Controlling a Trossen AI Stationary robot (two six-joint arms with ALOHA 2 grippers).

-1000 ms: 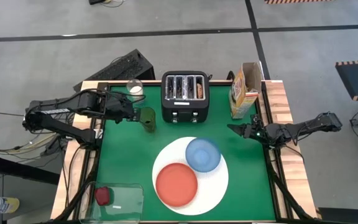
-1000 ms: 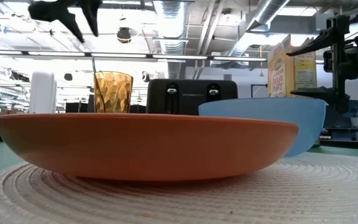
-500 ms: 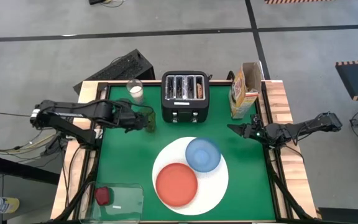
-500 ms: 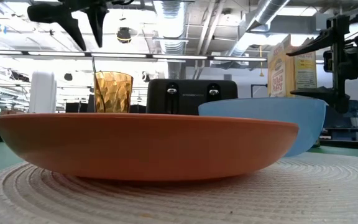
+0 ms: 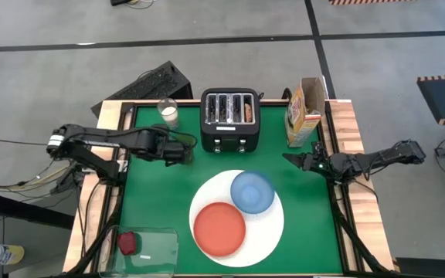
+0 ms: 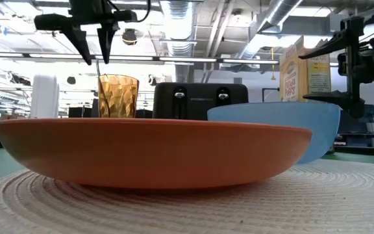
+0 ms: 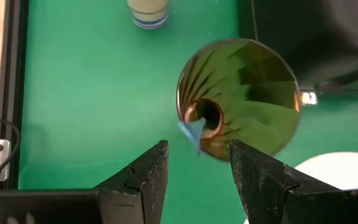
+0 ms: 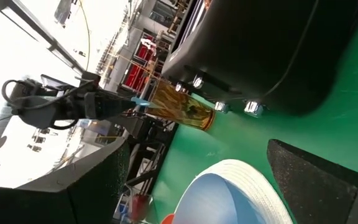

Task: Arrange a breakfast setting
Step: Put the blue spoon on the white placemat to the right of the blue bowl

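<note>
A large white placemat (image 5: 273,229) lies near the table's middle and carries an orange-red plate (image 5: 219,228) and a blue bowl (image 5: 253,191). An amber glass (image 7: 247,93) stands left of the toaster, and a thin spoon handle (image 6: 97,67) sticks up out of it. My left gripper (image 7: 197,149) hangs open just above the glass (image 6: 117,96), fingers pointing down, one on either side of the handle's top, touching nothing. My right gripper (image 5: 292,160) waits open above the table's right side. A dark red food piece (image 5: 128,242) lies in a clear container at the near left.
A black toaster (image 5: 230,120) with something in one slot stands at the far middle. A cereal box (image 5: 303,112) stands right of it, and a glass of milk (image 5: 168,113) at the far left. The clear container (image 5: 157,247) sits at the near left corner.
My left gripper has gone toward the table's right edge and come over the amber glass. It has tipped so that its fingers point down, and has come down a little toward the spoon handle.
</note>
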